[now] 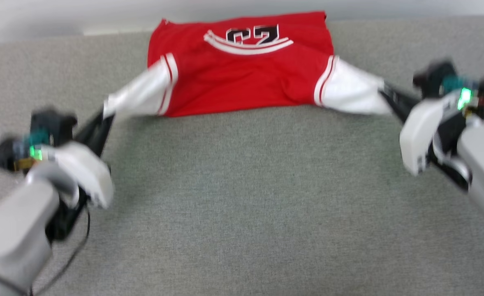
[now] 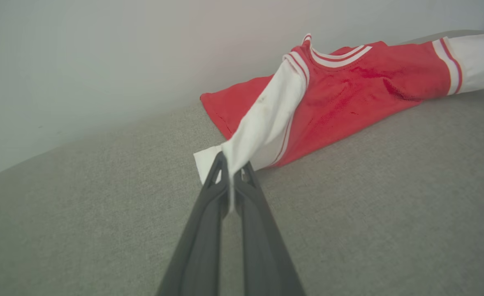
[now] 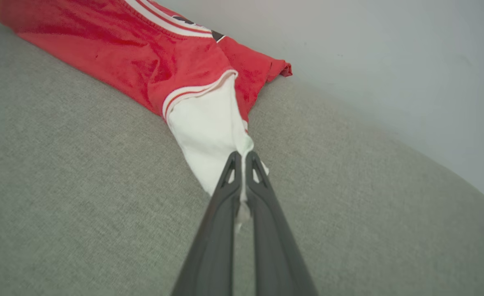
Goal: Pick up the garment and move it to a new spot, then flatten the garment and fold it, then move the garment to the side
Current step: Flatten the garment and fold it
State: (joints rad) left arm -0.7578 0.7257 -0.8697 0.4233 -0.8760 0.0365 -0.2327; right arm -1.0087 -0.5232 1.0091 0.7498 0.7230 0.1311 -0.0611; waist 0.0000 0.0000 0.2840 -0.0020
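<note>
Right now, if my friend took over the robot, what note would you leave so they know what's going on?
The left gripper is shut on the white sleeve on its side.
The right gripper is shut on the other sleeve.
The garment has its red body lying on the grey cushion near the wall, number side up, with both sleeves pulled outward.
Done, it seems: the pick-up; the laying out is still under way.
Left to do: finish flattening, fold it, move it aside.
</note>
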